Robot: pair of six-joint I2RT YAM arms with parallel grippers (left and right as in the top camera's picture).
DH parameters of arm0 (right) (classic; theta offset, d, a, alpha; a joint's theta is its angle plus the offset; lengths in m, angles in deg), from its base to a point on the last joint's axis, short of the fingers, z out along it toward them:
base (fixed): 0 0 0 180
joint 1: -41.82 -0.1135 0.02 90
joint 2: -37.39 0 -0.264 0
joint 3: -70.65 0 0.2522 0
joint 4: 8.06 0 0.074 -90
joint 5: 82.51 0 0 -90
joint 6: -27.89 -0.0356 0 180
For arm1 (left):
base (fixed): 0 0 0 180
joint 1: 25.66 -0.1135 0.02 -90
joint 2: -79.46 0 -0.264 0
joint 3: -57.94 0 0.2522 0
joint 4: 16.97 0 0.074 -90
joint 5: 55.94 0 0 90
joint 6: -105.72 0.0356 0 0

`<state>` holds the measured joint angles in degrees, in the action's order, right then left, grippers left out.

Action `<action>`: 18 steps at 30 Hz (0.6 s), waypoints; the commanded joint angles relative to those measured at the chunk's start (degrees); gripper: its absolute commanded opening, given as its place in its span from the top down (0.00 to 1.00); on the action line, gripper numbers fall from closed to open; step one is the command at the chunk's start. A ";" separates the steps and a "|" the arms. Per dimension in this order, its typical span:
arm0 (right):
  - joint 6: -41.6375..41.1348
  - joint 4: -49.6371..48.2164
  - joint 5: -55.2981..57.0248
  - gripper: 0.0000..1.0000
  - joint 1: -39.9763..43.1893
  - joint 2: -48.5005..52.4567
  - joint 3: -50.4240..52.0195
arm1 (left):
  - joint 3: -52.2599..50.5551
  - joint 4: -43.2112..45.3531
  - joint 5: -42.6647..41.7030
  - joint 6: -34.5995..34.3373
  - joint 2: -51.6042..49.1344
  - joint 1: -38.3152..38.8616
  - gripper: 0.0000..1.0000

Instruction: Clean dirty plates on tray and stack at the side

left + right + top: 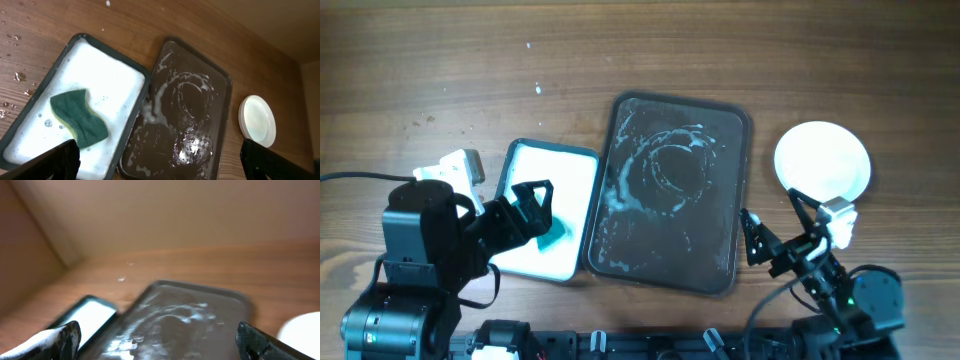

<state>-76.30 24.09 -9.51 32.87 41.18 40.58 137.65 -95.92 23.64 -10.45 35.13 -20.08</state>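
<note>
Your right gripper (770,215) stands wide with nothing between its fingers. It is raised over the near right of the table, just short of the plates (822,160) and apart from them. Your left gripper (534,196) is equally wide and empty, hovering over the white tray (520,150) on which the green sponge (80,117) lies in suds. Between the two, the tray (675,100) carries no plate, only swirls of soapy water and a wet sheen on its dark floor. The plates sit as one stack on the bare wood (440,60) to the right of that tray, clear of its rim. The left wrist view shows layered edges in the stack, but the count cannot be confirmed. The top face shows white with no smear visible.

In my judgement these plates are stiff, light and shallow, probably damp from washing and therefore slippery on both faces. Treat them as breakable, since the material cannot be told from here. The only workable hold is the rim: one finger over the upper lip and one under the edge, taken on the side nearest the right arm. A pinch on the flat centre has nothing to bite. Plates nested in a stack may cling together through a film of water, so any lift risks dragging the plate below. The cleaning and stacking appear essentially complete.
</note>
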 commanded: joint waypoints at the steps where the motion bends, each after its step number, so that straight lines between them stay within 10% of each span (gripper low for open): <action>1: 5.16 -5.53 1.07 0.00 3.45 -3.54 5.77 | 0.66 0.15 -0.46 0.48 0.04 -0.28 0.00; 7: 5.25 -20.87 1.99 0.00 3.74 -3.63 16.06 | 0.66 0.15 -0.46 0.46 0.04 -0.28 0.00; 18: 5.16 -19.67 2.14 0.00 3.74 -3.56 16.02 | 0.66 0.15 -0.46 0.48 0.04 -0.28 0.00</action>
<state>-72.24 4.75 -8.48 36.41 38.36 56.53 137.65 -95.90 23.64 -10.45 35.13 -20.08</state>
